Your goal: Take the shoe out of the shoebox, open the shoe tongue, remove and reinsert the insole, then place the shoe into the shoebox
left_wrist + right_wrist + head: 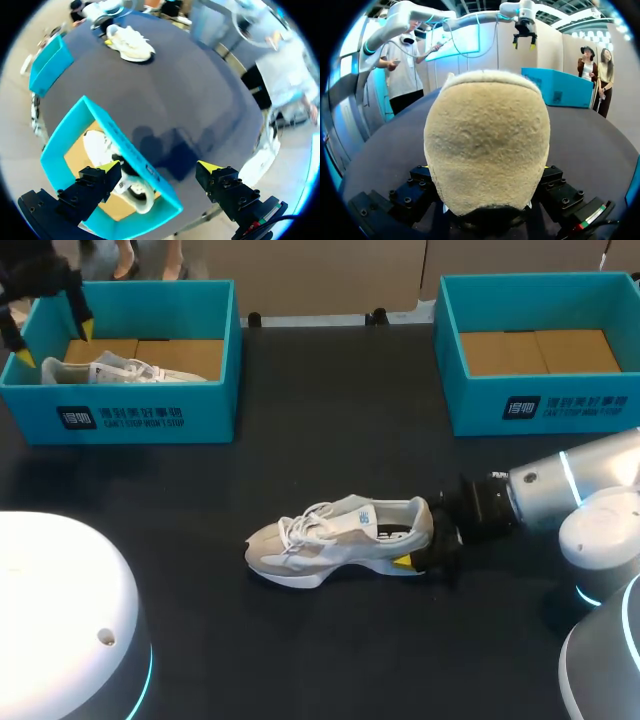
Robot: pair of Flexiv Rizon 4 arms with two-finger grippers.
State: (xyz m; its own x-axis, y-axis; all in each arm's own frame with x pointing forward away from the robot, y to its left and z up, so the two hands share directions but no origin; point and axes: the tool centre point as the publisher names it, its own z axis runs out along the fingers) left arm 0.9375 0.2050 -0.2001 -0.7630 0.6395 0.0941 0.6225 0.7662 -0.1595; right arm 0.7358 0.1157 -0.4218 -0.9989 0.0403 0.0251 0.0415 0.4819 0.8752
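Shoe (335, 538) sits sole-down on the table (330, 440), mid-table, near the front, well apart from both boxes. Right gripper (418, 543) is closed on the heel, one finger on each side; in the right wrist view the heel fills the gap between its fingers. Left gripper (160, 167) is open and empty, hanging over the left box (150, 415), which holds a second shoe (110, 370). Right box (540, 410) shows only its cardboard floor.

Step in hand, as judged: shoe is out, tongue (352, 510) comes next. To do it well:
- right arm should pin the heel down so the shoe cannot slide or roll;
- left arm has to cross most of the table and come in from above the laces;
- pinch only the tongue's top edge, not a lace, and pull up and toward the toe;
- pull gently, since a hard tug could drag the shoe out of the heel grip.

Heading: toe points to the robot's left, heel to its right, into the right gripper. Long axis runs side to side across the table, roughly level with the front edge, with the opening facing up.
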